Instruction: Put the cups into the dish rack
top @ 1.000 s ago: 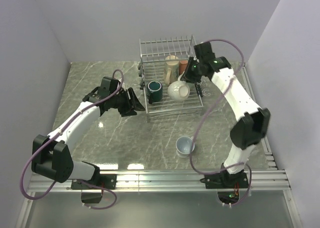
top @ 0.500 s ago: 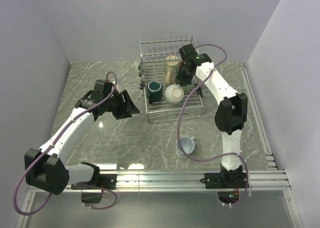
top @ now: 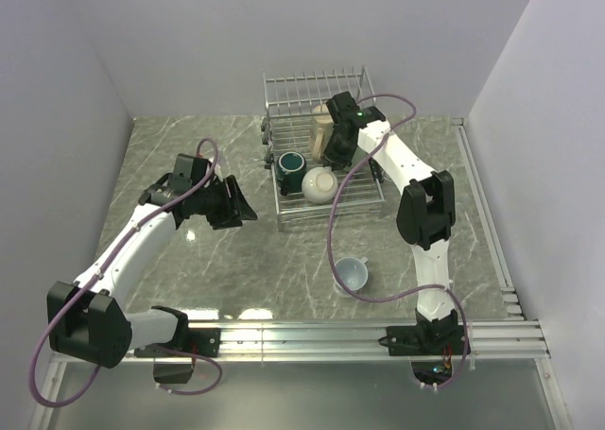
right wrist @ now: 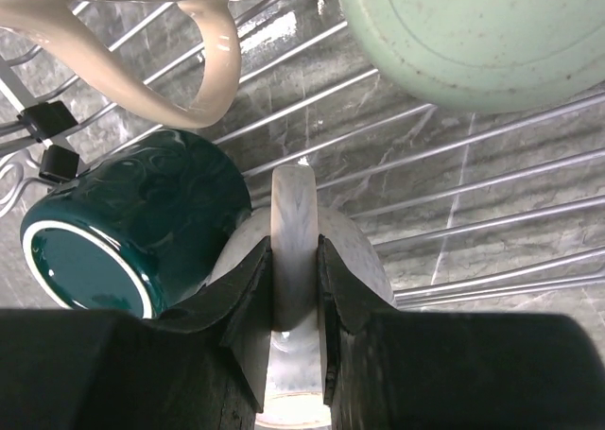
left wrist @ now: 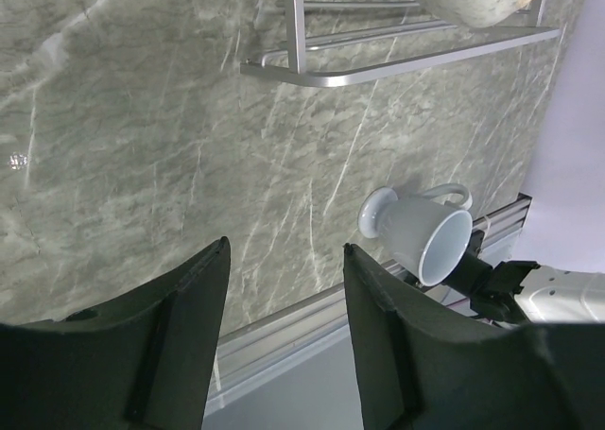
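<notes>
The silver wire dish rack [top: 364, 180] stands at the back middle. My right gripper [top: 333, 156] reaches into it and is shut on the handle of the white mug [top: 319, 185], which lies on the rack's base beside the dark teal mug [top: 291, 169]. In the right wrist view, my right gripper [right wrist: 294, 243] clamps the greyish-white handle [right wrist: 294, 203]. The teal mug [right wrist: 132, 224] lies at left, the light green mug [right wrist: 473, 33] above. The tall cream mug [top: 322, 126] stands behind. The pale blue-white mug [top: 350, 275] lies on the table. My left gripper [top: 236, 203] is open and empty.
The left wrist view shows the pale blue-white mug [left wrist: 421, 233] upright beyond my open left gripper [left wrist: 285, 246], and the rack's front rail [left wrist: 378, 68]. Grey walls close in the left, back and right. An aluminium rail [top: 302, 334] runs along the near edge.
My right arm has moved left and down with the white mug, bringing it beside the teal mug in the rack. My left gripper has drawn back left, away from the rack.
</notes>
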Robot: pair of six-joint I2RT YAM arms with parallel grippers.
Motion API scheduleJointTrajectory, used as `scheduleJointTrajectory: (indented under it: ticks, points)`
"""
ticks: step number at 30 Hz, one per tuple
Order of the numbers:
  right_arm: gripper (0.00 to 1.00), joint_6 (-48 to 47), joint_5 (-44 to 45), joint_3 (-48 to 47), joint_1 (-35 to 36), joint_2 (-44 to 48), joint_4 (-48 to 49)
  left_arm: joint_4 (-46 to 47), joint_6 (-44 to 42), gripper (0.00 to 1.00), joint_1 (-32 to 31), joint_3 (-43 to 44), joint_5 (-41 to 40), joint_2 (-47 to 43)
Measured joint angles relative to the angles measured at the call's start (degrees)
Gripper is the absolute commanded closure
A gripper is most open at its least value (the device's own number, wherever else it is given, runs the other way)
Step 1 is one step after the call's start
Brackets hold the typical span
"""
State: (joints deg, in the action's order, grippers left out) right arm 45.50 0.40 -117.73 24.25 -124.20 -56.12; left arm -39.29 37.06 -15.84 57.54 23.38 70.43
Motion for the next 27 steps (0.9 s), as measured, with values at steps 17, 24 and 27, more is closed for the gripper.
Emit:
scheduleJointTrajectory:
  ticks: [17,24,27]
  points:
    - [0.32,0.9,0.4,-0.1,0.3,0.3,0.4,-0.4,-0.4,0.46,0.1,-0.9,0.3,-0.5]
    - [0.31,-1.5,2.0,1.7,2.0,6.0,-0.7,0.2,0.0,0.46,0.1,-1.9,0.6,-0.6]
    - [0.31,-3.0,3.1,3.1,3.0,11.1,-0.8,0.6,0.2,0.47,0.1,-2.1,0.7,-0.5]
